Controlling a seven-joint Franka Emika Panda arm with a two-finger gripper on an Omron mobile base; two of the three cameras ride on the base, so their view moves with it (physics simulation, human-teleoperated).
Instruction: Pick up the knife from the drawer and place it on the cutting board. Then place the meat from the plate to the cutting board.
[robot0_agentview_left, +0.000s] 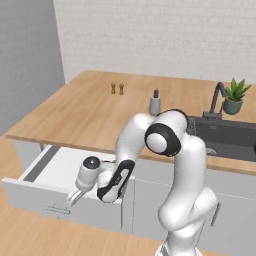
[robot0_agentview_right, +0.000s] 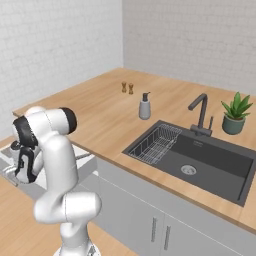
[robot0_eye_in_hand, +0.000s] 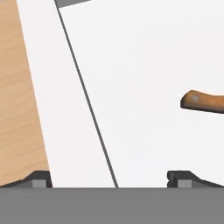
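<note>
The first step is in hand, the reach for the knife; nothing is held yet. At the left of the left base view the drawer (robot0_agentview_left: 50, 172) stands pulled out below the wooden tabletop (robot0_agentview_left: 85, 115), its white front toward the floor; the pincer (robot0_agentview_left: 75, 198) hangs over the drawer's front edge, pointing down. In the hand view the two fingertips (robot0_eye_in_hand: 39, 179) stand spread wide with the drawer's white front wall and some drawer floor between them, one at the drawer's front wall, the other toward the knife; the pincer is open and empty. Further right in that view lies the knife (robot0_eye_in_hand: 203, 101), flat on the drawer floor; only the rounded end of its brown wooden handle shows, with a pale rivet, the rest cut off by the frame edge; the blade is out of sight. The next move, I judge, calls for shifting the hand toward that handle until it sits between the fingertips, then lowering and closing across its narrow width.
</note>
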